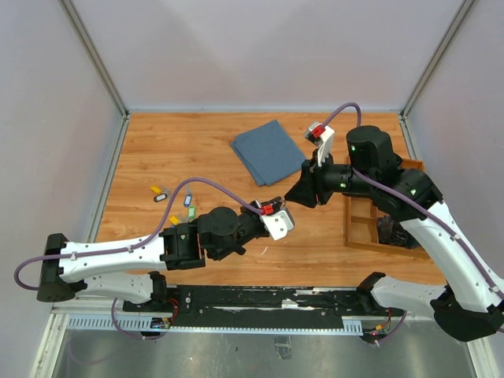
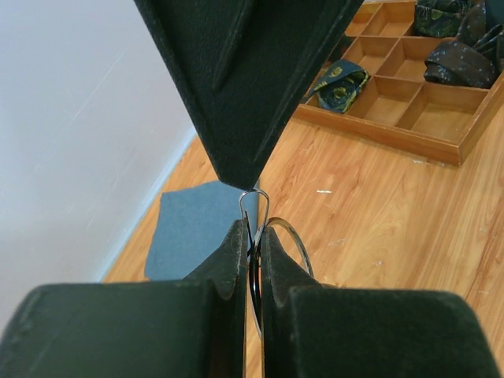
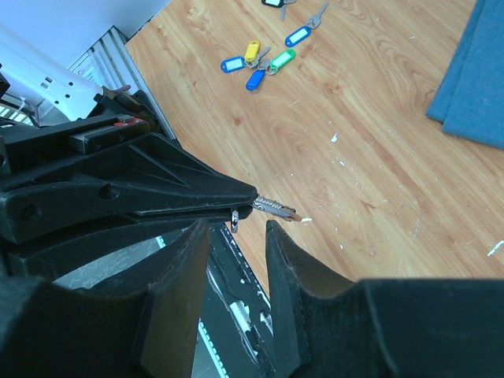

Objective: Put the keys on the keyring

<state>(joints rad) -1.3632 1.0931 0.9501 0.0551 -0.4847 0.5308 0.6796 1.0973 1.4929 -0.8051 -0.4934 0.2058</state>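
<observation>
The wood table fills the top view. The left arm reaches in from the near-left corner and the right arm bends back in from the right, their tips meeting nr the table's ctr. A wooden tray w/ compartments sits at the right edge, and a folded blue cloth lies toward the back.

The left gripper has its jaws pressed together on the keyring — the ring stands on edge btwn them, held up off the table, w/ its free arc rising past the tip. Its short chain bit sticks straight out of that tip, long axis in line w/ the left gripper, end pointing away from it.

The right gripper has its jaws spread and pinches nothing; the chain bit sits just over the gap.

The keys lie flat on the table's left half, well apart from both grippers — their tags point different ways.
</observation>
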